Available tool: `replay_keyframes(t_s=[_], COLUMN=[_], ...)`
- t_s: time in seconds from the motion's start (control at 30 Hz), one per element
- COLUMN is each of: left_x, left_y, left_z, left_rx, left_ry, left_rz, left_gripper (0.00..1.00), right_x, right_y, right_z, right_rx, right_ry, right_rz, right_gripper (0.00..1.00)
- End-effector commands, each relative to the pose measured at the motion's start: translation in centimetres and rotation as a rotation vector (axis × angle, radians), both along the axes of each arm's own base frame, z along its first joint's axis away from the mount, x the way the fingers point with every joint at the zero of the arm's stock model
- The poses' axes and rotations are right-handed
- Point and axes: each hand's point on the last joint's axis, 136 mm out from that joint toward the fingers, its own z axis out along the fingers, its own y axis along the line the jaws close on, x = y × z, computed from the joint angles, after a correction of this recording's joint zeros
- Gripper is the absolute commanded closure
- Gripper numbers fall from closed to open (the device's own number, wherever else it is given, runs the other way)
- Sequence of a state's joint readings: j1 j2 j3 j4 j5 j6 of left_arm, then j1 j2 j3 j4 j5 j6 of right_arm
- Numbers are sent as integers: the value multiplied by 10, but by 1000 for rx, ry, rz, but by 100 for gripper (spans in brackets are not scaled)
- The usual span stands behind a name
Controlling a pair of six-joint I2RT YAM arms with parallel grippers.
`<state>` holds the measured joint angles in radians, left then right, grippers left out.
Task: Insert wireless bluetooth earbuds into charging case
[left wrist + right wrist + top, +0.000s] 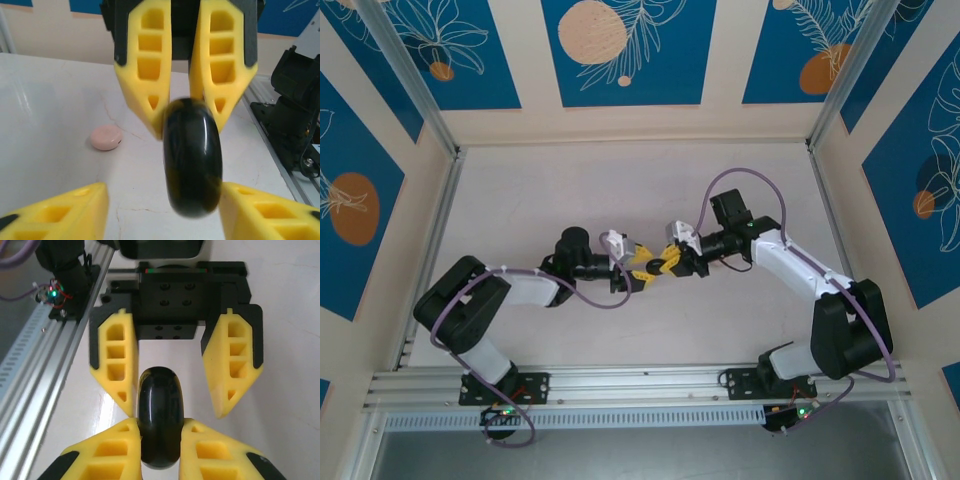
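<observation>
Right gripper (160,427) clenched on the charging case (160,390), held mid-air, edge-on.

Table (570,190) lies below the meeting point of my two arms. My left gripper (175,410) faces the right one nose to nose, jaws standing apart either side of the case, released and gripping nothing. The case looks closed, though its seam is hard to read edge-on. A pale pink disc (106,137) sits on the table, well apart. My judgement is that the task is early: the lid has to be opened and both earbuds seated. Whether either is already inside I cannot tell.
</observation>
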<state>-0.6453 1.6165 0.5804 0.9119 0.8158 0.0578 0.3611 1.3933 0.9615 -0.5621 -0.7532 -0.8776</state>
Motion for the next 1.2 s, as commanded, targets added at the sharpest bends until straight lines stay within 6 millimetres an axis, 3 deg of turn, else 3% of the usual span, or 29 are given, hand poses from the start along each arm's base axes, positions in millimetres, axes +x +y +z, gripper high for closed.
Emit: replay_keyframes(t_s=[0.0,0.13,0.27,0.4,0.63,0.83,1.17], left_x=[4,11,32,44,55,68,70], left_y=[7,13,28,41,65,88,90], left_z=[5,-4,-17,-21,-33,-44,-50], left_rx=[0,48,135,193,312,426,454], left_ry=[-18,11,38,46,74,118,155], left_rz=[56,127,291,398,538,685,701], left_gripper=[38,34,28,24,20,16,13], right_x=[-4,0,6,20,26,38,56], right_y=[-4,-9,-13,-19,-19,-23,-39], right_z=[7,-1,-7,-15,-25,-48,-94], right_rx=[-11,-76,-127,-187,-230,-303,-455], right_ry=[157,276,406,535,706,809,931], right_rz=[-62,-174,-289,-460,-530,-570,-665], right_gripper=[87,85,84,75,78,78,79])
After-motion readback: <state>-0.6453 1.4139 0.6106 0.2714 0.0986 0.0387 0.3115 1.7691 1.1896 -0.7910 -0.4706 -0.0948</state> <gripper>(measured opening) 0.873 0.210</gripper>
